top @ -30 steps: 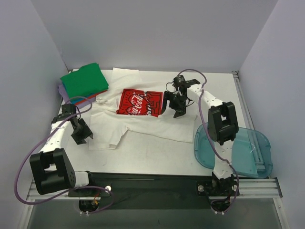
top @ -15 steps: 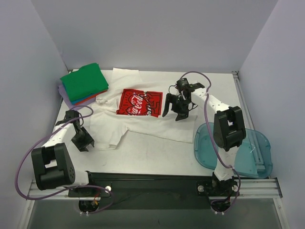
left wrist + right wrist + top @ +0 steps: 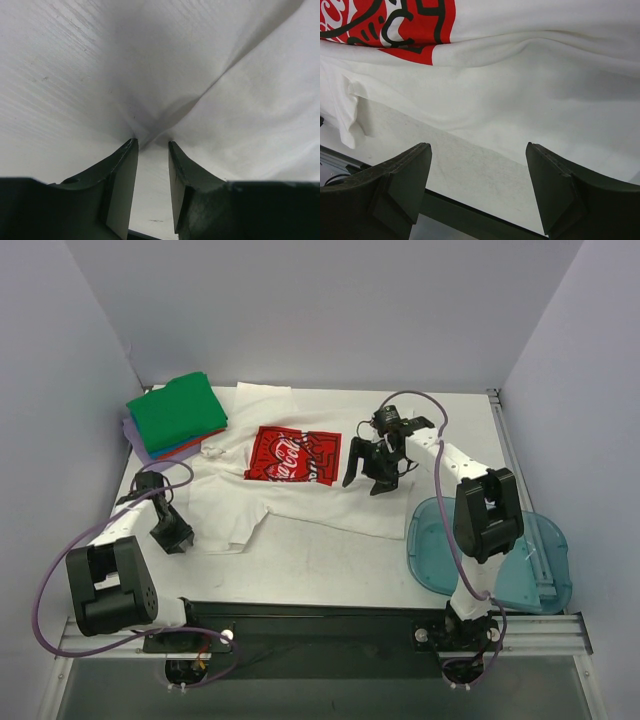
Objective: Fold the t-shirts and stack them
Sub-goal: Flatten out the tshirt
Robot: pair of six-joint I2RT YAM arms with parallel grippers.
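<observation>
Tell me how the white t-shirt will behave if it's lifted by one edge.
Probably floppy: the white t-shirt puckers into creases at the left gripper. It should drape and trail, not hold shape. Likely light; it lies thin and flat on the table.

Rumpled white red-logo t-shirt (image 3: 300,495), unfolded, central; folded green-topped stack (image 3: 178,412) far left.

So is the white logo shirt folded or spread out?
Spread out: the white shirt lies flat across the table, red logo up, sleeves out.
</observation>
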